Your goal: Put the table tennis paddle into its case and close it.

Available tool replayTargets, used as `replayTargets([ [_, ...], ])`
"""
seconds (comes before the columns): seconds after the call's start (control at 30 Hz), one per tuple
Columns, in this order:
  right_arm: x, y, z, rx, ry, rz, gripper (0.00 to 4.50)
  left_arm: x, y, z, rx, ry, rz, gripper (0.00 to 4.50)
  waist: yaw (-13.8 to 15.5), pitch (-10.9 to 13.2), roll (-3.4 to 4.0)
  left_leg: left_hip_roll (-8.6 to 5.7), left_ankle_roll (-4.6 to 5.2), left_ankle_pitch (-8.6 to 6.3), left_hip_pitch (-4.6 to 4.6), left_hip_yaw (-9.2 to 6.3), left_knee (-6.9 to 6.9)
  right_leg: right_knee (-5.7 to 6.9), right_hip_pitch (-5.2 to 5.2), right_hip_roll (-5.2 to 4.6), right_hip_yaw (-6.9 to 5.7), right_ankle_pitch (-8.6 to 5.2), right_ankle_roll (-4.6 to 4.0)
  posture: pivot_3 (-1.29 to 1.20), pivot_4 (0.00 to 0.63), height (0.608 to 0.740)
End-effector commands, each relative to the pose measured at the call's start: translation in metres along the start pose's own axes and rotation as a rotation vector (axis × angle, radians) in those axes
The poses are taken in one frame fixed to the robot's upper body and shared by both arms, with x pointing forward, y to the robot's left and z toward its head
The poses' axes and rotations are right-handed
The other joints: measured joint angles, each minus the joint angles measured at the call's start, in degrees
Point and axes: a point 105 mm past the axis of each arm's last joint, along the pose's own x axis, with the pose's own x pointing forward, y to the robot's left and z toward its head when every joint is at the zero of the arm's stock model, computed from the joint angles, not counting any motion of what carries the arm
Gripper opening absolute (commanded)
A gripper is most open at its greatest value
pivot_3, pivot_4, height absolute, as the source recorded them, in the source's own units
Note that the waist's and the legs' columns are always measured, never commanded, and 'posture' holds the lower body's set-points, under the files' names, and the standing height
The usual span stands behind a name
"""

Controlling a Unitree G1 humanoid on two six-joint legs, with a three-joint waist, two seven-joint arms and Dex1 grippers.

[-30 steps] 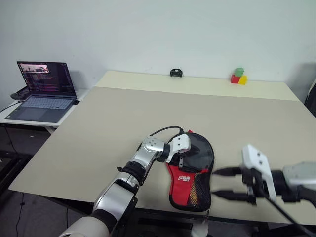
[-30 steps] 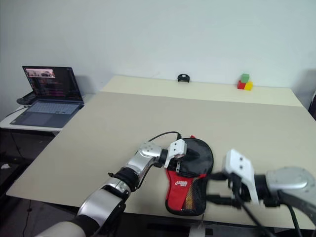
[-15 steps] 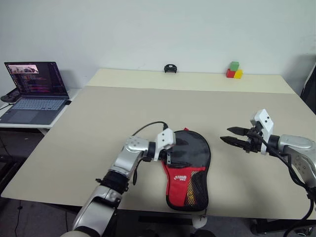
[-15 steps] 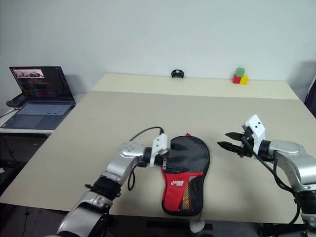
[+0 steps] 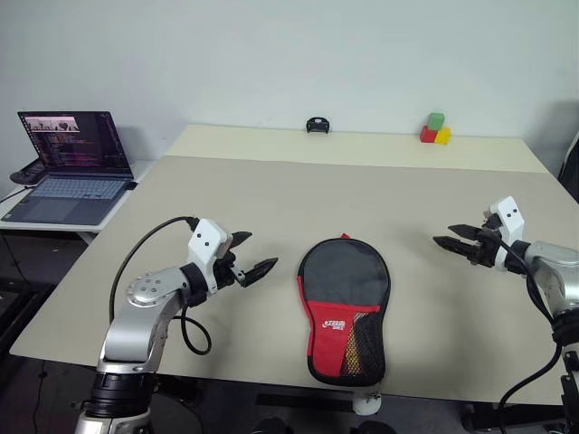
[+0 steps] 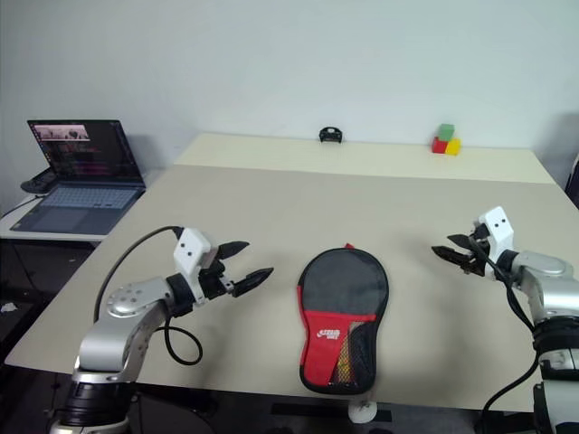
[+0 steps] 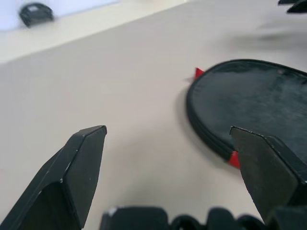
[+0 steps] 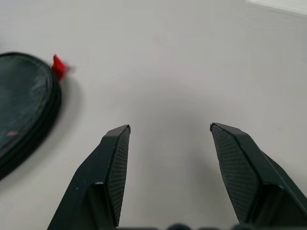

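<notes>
Leftmost, an open laptop [image 5: 71, 163] sits on a side desk. The left gripper [image 5: 258, 256] hovers spread and empty. The closed case [image 5: 345, 307], white logo unreadable, lies mid-table [image 5: 271, 194]. The right gripper [image 5: 451, 237], fingers apart, holds nothing. Coloured blocks [image 5: 435, 129] stand far back.

A beige bench [image 5: 226, 208] carries the case [image 5: 345, 306], lying flat near its front edge. Well beyond the case, at the far edge, sit a small black object [image 5: 316, 125] and coloured blocks [image 5: 435, 129].
</notes>
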Motion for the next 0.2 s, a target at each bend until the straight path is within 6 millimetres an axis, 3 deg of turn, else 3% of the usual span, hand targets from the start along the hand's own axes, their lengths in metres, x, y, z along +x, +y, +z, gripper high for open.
replayTargets([
  [0.03,-0.0092,-0.0064,0.0165,-0.051,-0.029,-0.017,2.92,-0.0058,0.0116,0.0019,0.061,0.005,0.049,4.5,-0.08,0.0,0.0,0.01,0.0,0.0,0.0,0.0,-0.01,-0.01,0.0,0.01,0.0,0.0,0.0,0.0,0.15,0.74],
  [0.2,-0.0148,-0.0122,0.016,-0.057,0.004,-0.024,2.92,-0.0009,0.0168,0.001,0.066,0.005,0.086,4.5,-0.22,0.02,0.04,0.01,-0.01,0.0,-0.05,0.04,-0.03,-0.06,-0.04,-0.01,0.02,0.0,-0.01,0.0,0.15,0.74],
])
